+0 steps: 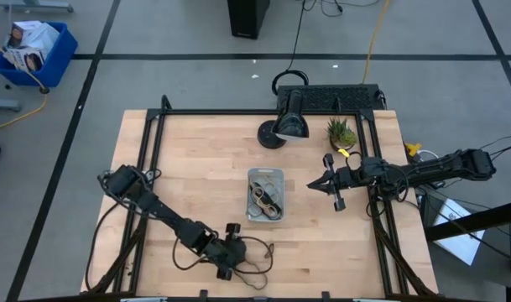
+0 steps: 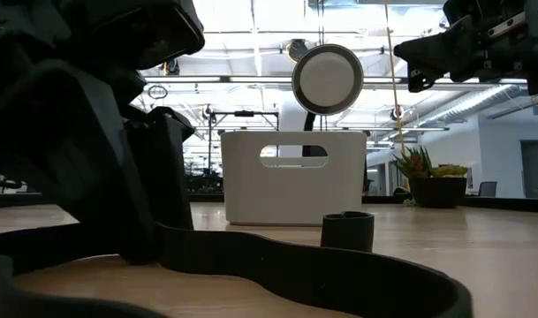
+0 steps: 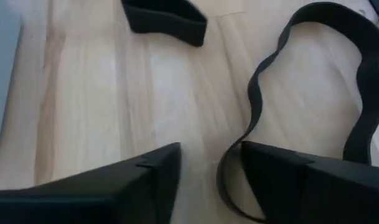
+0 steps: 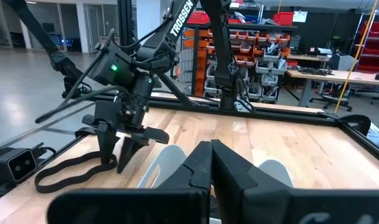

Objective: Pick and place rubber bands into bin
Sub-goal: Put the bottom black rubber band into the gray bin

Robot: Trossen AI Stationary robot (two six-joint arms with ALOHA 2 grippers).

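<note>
A dark rubber band (image 3: 363, 74) lies as a wavy loop on the wooden table near its front edge; it also shows in the high view (image 1: 259, 258) and the right wrist view (image 4: 65, 169). My left gripper (image 3: 205, 177) is open and low over the band's near end, which runs between its fingers. A tiny dark piece (image 3: 167, 22) stands on the table just beyond; it also shows in the low view (image 2: 347, 231). The whitish-grey bin (image 1: 265, 195) holds several bands at the table's middle. My right gripper (image 1: 320, 184) is shut and empty, above the table to the right of the bin. My left gripper comes at the band from above, slanting down. A bend of the band (image 3: 225, 168) lies on the table close against the inner side of one finger (image 3: 270, 174). I cannot tell whether that finger touches it.
A desk lamp (image 1: 290, 124) on a round base and a small potted plant (image 1: 341, 132) stand at the table's far side. A blue crate (image 1: 33, 49) sits on the floor beyond the far left corner. Bare wood lies left of the bin.
</note>
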